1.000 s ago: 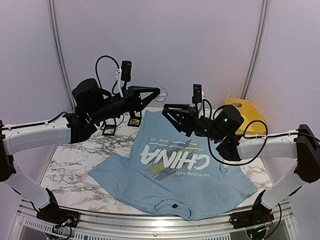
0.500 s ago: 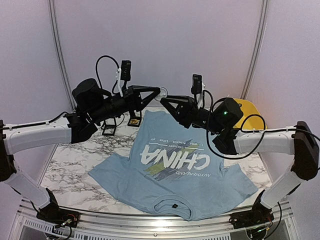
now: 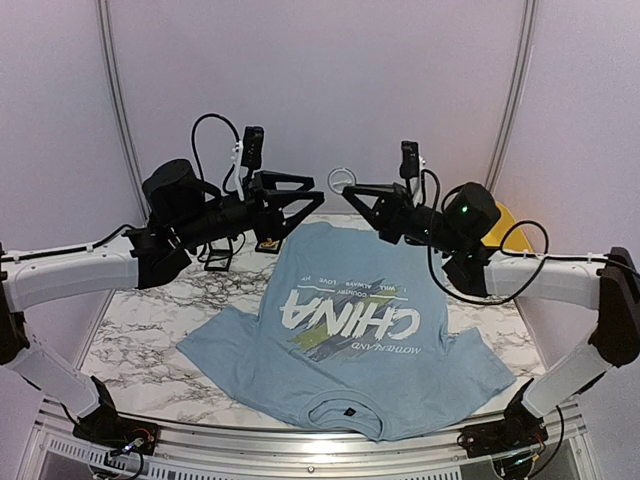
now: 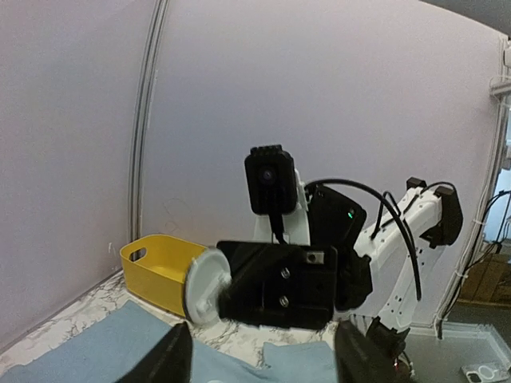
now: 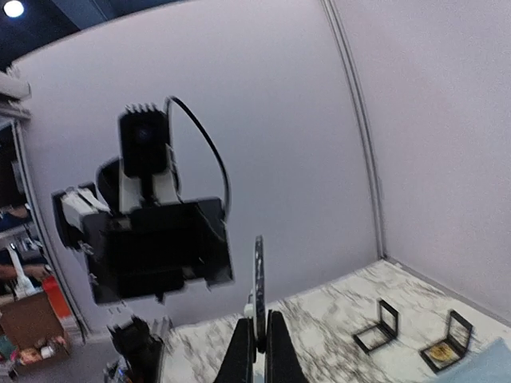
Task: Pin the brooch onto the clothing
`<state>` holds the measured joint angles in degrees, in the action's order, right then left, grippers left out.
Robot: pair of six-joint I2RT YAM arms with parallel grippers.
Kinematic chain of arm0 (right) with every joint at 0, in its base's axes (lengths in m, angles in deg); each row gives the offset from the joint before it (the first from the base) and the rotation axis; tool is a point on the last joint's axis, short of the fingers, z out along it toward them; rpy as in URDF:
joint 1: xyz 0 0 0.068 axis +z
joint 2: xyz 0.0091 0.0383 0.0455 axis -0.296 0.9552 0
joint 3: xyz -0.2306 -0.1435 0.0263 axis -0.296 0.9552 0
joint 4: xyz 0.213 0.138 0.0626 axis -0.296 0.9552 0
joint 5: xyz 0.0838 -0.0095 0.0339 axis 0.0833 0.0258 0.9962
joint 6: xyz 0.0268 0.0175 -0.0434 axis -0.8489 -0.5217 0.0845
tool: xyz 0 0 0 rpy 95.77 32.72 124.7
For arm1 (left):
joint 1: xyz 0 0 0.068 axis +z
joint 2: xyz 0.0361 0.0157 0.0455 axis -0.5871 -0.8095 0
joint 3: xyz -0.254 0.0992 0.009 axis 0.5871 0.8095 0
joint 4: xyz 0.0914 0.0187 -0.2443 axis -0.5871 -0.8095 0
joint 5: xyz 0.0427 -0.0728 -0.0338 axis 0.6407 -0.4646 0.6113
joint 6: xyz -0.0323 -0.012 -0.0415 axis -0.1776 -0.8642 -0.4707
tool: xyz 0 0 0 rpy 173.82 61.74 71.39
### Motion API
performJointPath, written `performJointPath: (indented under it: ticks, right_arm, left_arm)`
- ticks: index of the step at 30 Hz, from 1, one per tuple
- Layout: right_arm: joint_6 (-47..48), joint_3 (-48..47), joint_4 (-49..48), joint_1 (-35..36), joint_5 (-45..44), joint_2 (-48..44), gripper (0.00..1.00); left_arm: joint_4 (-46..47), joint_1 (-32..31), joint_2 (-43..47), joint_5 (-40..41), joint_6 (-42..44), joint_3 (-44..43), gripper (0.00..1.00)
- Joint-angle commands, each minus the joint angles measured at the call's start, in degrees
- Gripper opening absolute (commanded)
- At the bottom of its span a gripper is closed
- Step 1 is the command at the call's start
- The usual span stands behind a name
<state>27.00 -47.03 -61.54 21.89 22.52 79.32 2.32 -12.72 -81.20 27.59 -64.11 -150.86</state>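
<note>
Around me stand pale lilac wall panels (image 3: pixel 320 80), plain and evenly lit, with two curved grey poles (image 3: pixel 116 100) rising up them. Beneath me lies a white desk (image 3: pixel 150 335) veined in grey marble. One bright lamp (image 5: pixel 13 9) glows overhead.

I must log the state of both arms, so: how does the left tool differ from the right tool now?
The left tool stands open and empty; the right tool is shut on the round white brooch. The left tool points to the robot's right; the right tool points to its left, so they face each other. Both hang in the air above the far edge of the clothing, tips near but apart.
</note>
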Motion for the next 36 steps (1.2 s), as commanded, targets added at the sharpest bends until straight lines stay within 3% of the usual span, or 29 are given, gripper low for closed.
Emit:
performJointPath:
  ticks: [1, 4, 6, 8, 11, 14, 18, 21, 26, 31, 36]
  right_arm:
    - [22.8, -9.3, 39.0, -6.2, 9.1, -6.9, 0.00]
    - [53.1, -26.1, 85.9, -6.3, 5.5, -5.3, 0.00]
    - [61.5, -34.5, 102.4, -6.5, 1.5, -3.6, 0.00]
    - [65.4, -39.5, 110.3, -6.4, 0.9, -3.0, 0.00]
    - [66.8, -42.5, 113.5, -5.6, 1.2, -3.0, 0.00]
    - [67.2, -46.6, 115.9, -0.9, -5.1, -2.0, 0.00]
    - [66.0, -54.0, 118.1, 5.9, -9.4, 1.3, 0.00]
    - [64.8, -56.4, 118.0, 7.5, -12.1, 2.7, 0.00]
    - [65.0, -56.5, 117.9, 9.2, -13.4, 3.3, 0.00]
    - [65.6, -55.5, 117.5, 9.4, -12.9, 3.3, 0.00]
    - [66.4, -54.5, 118.2, 9.4, -12.5, 2.9, 0.00]
  left_arm:
    - [-14.2, 0.1, 8.2, 2.0, 16.1, -0.3, 0.70]
    - [-31.5, 0.0, 9.4, 9.3, 25.8, -5.6, 0.68]
    - [-44.6, -0.2, 7.5, 9.4, 30.9, -12.6, 0.68]
    - [-51.5, -0.2, 5.8, 8.1, 33.9, -16.0, 0.69]
    - [-57.1, -0.4, 3.6, 3.0, 37.0, -19.6, 0.71]
    - [-60.6, -1.2, 0.1, -0.4, 37.4, -23.8, 0.68]
    - [-62.3, -3.5, -1.7, -0.8, 40.5, -25.8, 0.54]
    - [-62.3, -5.2, -1.4, 0.1, 42.6, -25.6, 0.40]
    - [-62.4, -6.4, -0.9, 1.2, 44.0, -25.1, 0.26]
    - [-62.3, -6.7, -1.3, 2.1, 44.5, -25.1, 0.26]
    - [-62.0, -6.7, -0.8, 7.9, 46.6, -24.5, 0.31]
